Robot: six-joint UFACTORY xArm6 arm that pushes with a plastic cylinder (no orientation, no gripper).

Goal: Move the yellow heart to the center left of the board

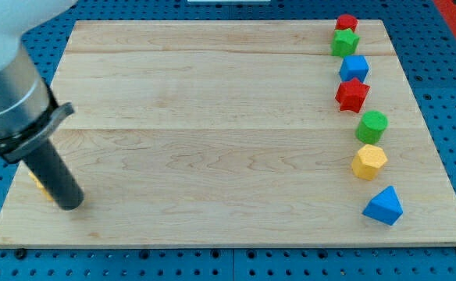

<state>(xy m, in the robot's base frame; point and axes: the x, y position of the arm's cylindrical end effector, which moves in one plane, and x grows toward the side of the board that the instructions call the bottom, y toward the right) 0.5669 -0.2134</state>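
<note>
A small yellow block, likely the yellow heart (38,185), lies at the view's lower left of the wooden board (212,133). The dark rod hides most of it, so its shape cannot be made out. My tip (70,205) rests on the board just to the right of and below this yellow block, touching or nearly touching it.
A column of blocks runs down the view's right side: a red block (346,23), a green star (344,42), a blue block (354,68), a red star (352,95), a green cylinder (372,126), a yellow hexagon (368,162), a blue triangle (383,206). The arm's grey body (5,86) fills the upper left.
</note>
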